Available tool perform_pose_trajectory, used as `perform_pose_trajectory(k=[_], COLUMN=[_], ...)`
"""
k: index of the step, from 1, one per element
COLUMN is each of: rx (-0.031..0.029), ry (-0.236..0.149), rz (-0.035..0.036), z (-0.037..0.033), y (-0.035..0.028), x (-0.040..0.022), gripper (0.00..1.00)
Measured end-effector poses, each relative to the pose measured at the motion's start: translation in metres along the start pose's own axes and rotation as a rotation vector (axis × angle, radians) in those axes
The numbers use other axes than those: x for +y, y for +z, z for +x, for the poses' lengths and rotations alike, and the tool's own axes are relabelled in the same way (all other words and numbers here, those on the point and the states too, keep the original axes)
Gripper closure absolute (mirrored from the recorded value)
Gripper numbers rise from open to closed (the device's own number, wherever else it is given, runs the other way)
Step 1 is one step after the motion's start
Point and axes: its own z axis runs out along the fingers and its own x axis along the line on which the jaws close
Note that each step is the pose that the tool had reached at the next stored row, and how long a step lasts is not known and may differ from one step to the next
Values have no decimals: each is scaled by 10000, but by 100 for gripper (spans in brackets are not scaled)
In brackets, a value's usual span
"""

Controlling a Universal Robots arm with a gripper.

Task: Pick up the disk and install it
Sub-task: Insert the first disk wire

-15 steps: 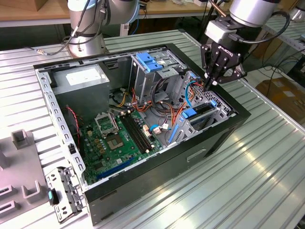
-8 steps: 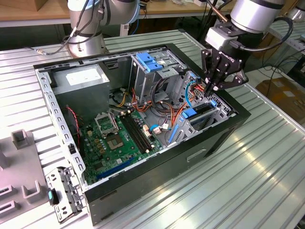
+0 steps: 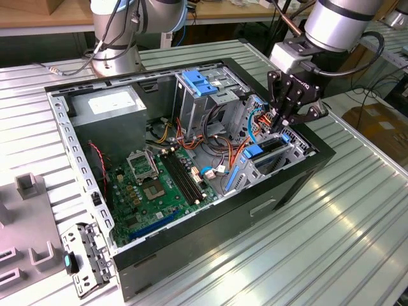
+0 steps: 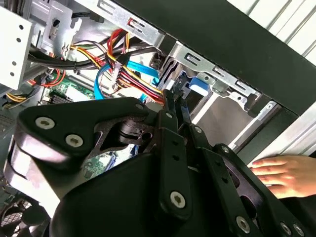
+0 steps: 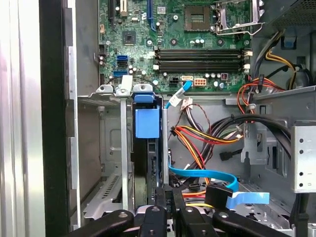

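The disk (image 5: 147,148) stood on edge in the drive cage (image 5: 103,163) at the right end of the open computer case (image 3: 255,210) in the exterior view, its blue carrier tab uppermost. Insertion appeared largely complete; full seating could not be confirmed. The hand (image 3: 280,125) hovered directly above the cage, fingers drawn close together, apparently clenched on the disk's top edge. The disk's metal body was mostly hidden by the cage walls. A person's hand (image 4: 286,175) rested at the table's edge.

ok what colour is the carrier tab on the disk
Blue; the disk sits edge-on in the bay, clearest in the first wrist view.
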Motion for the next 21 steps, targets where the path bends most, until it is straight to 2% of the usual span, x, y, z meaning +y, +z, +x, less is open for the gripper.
perform_pose_trajectory(k=[3,13,17,21], rx=[-3,0,1,-1], ry=[3,0,244,263], rz=[0,0,-2,-2], z=[39,64,65,74], y=[16,62,74,90], x=[8,55,57,57], gripper=[83,83,83,83])
